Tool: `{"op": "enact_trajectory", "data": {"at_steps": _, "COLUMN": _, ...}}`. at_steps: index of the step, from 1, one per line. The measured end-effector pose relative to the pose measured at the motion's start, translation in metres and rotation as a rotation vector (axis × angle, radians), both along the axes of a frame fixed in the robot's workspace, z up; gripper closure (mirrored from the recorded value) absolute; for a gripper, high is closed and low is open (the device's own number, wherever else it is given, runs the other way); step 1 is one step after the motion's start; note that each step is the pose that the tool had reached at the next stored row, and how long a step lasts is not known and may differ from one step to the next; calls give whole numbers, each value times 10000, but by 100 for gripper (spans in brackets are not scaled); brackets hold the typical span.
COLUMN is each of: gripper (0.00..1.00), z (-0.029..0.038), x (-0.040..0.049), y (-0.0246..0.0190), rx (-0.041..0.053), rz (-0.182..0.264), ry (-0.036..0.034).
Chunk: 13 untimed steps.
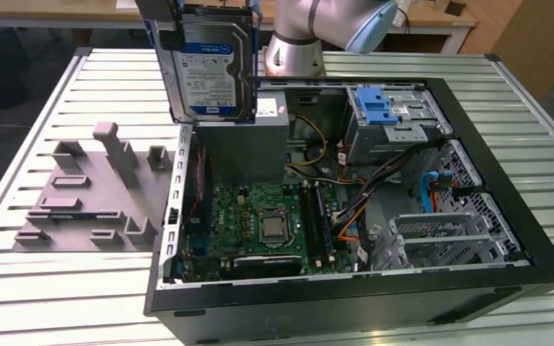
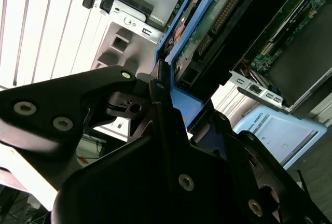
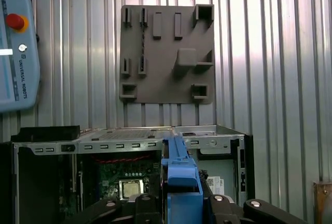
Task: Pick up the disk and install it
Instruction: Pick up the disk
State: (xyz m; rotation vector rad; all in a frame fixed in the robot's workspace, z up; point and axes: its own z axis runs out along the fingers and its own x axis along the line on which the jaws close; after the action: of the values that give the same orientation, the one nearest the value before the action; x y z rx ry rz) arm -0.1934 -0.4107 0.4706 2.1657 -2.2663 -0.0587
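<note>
- Spanning the scene, one slatted metal tabletop [image 1: 46,303] carries one open computer case [image 1: 354,303] and one grey fixture plate [image 1: 84,194].
- The case lies on its side over the tabletop's middle and the exterior view's right, its inside facing up. One green motherboard [image 1: 257,223] lies near its front wall.
- One robot arm [image 1: 301,36] rises at the tabletop's far edge, behind the case.
- The fixture plate, studded with pegs and slots, lies beside the case toward the exterior view's left edge.
- One grey metal box [image 1: 243,144] with a white sticker sits in the case's far corner, right under the disk; whether the two touch cannot be told.
- One disk [image 1: 210,72] hangs upright in the air above that corner, label facing the exterior camera, blue carrier frame around it.
- The tool [image 3: 181,203] is clamped on the disk's blue frame from above, a black finger on either side.
- One blue ribbed latch [image 1: 378,108] sits on the drive cage, well apart from the disk.
</note>
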Motion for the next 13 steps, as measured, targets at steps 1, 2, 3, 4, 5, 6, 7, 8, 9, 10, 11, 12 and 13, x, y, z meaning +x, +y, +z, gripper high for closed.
{"op": "enact_trajectory", "data": {"at_steps": 1, "gripper": 63, "z": 0, "x": 10, "y": 0, "rx": 1, "rz": 1, "ry": 0}}
{"op": "enact_trajectory", "data": {"at_steps": 2, "gripper": 63, "z": 0, "x": 20, "y": -1, "rx": 1, "rz": 0, "ry": 0}}
{"op": "enact_trajectory", "data": {"at_steps": 3, "gripper": 63, "z": 0, "x": 29, "y": -1, "rx": 0, "rz": 0, "ry": 0}}
{"op": "enact_trajectory", "data": {"at_steps": 4, "gripper": 63, "z": 0, "x": 39, "y": -1, "rx": 0, "rz": 0, "ry": 0}}
{"op": "enact_trajectory", "data": {"at_steps": 5, "gripper": 63, "z": 0, "x": 48, "y": -2, "rx": 0, "rz": 0, "ry": 0}}
{"op": "enact_trajectory", "data": {"at_steps": 6, "gripper": 63, "z": 0, "x": 58, "y": -2, "rx": 0, "rz": 0, "ry": 1}}
{"op": "enact_trajectory", "data": {"at_steps": 7, "gripper": 63, "z": -1, "x": 70, "y": -3, "rx": 1, "rz": 1, "ry": 0}}
{"op": "enact_trajectory", "data": {"at_steps": 8, "gripper": 63, "z": 0, "x": 82, "y": -5, "rx": 1, "rz": 1, "ry": 0}}
{"op": "enact_trajectory", "data": {"at_steps": 9, "gripper": 63, "z": 0, "x": 95, "y": -5, "rx": 0, "rz": 1, "ry": 0}}
{"op": "enact_trajectory", "data": {"at_steps": 10, "gripper": 63, "z": 0, "x": 104, "y": -5, "rx": 0, "rz": 1, "ry": 1}}
{"op": "enact_trajectory", "data": {"at_steps": 11, "gripper": 63, "z": 0, "x": 111, "y": -6, "rx": 1, "rz": 0, "ry": 0}}
{"op": "enact_trajectory", "data": {"at_steps": 12, "gripper": 63, "z": 0, "x": 118, "y": -6, "rx": 0, "rz": 1, "ry": 0}}
{"op": "enact_trajectory", "data": {"at_steps": 13, "gripper": 63, "z": 0, "x": 125, "y": -6, "rx": -1, "rz": 1, "ry": 1}}
